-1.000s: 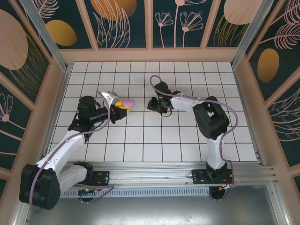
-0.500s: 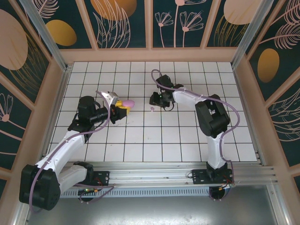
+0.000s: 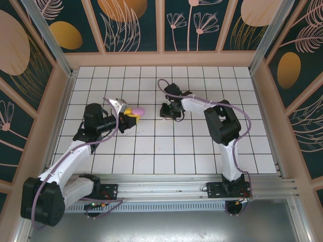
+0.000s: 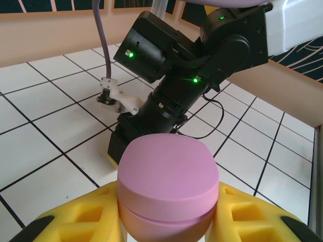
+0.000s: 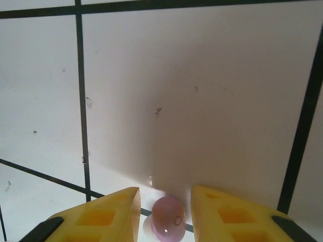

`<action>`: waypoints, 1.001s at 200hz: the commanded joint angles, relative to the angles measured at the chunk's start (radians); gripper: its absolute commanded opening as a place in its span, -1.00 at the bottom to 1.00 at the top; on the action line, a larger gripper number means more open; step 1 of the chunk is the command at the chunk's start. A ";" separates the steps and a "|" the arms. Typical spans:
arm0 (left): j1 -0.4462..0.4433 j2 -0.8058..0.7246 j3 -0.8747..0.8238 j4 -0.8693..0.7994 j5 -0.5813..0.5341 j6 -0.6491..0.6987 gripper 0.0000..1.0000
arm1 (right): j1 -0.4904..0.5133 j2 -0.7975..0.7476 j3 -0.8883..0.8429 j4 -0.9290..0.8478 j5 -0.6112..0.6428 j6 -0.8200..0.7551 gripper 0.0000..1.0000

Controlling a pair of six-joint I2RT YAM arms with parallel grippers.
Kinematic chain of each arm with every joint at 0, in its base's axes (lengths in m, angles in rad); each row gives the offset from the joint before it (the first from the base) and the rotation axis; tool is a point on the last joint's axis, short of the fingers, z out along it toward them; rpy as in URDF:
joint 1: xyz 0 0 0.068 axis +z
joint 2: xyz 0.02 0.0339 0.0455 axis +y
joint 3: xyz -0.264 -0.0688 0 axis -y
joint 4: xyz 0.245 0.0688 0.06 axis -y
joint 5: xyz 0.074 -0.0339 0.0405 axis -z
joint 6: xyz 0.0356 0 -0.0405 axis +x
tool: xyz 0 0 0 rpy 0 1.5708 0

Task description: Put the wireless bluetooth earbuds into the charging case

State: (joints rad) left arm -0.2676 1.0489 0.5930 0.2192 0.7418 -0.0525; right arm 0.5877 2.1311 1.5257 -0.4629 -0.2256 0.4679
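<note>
The pink charging case [image 4: 169, 176], its lid down, sits clamped between the yellow fingers of my left gripper [image 4: 169, 214]. In the top view that gripper [image 3: 131, 115] holds the case [image 3: 138, 110] well above the tiled floor, left of centre. My right gripper [image 3: 167, 112] points down at the floor near the middle. In the right wrist view a small pale pink earbud [image 5: 168, 224] lies on the tile between its yellow fingers [image 5: 113, 214], with a gap on each side. The right gripper [image 5: 165, 214] is open around the earbud without touching it.
White tiled floor [image 3: 192, 146] with dark grout lines, walled by wooden panels [image 3: 166, 59] at the back and sides. The right arm's black wrist [image 4: 186, 65] stands close in front of the left gripper. A metal rail [image 3: 166, 181] runs along the near edge.
The right gripper has shifted slightly left and come down over the earbud that lay bare on the tile half a second ago; its fingers have narrowed a little. The left arm has not moved.
</note>
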 commanded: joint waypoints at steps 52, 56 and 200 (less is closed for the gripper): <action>-0.005 -0.014 0.016 -0.007 -0.006 0.017 -1.00 | 0.027 -0.005 0.023 -0.088 0.072 0.020 -0.28; -0.003 -0.015 0.016 -0.006 -0.008 0.016 -1.00 | 0.026 -0.009 0.019 -0.089 0.075 0.026 -0.28; -0.003 -0.041 0.011 -0.015 -0.014 0.017 -1.00 | 0.040 -0.010 0.004 -0.059 0.060 0.090 -0.46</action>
State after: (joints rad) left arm -0.2676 1.0210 0.5930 0.2047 0.7277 -0.0525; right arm 0.6151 2.1254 1.5249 -0.4961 -0.1722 0.5426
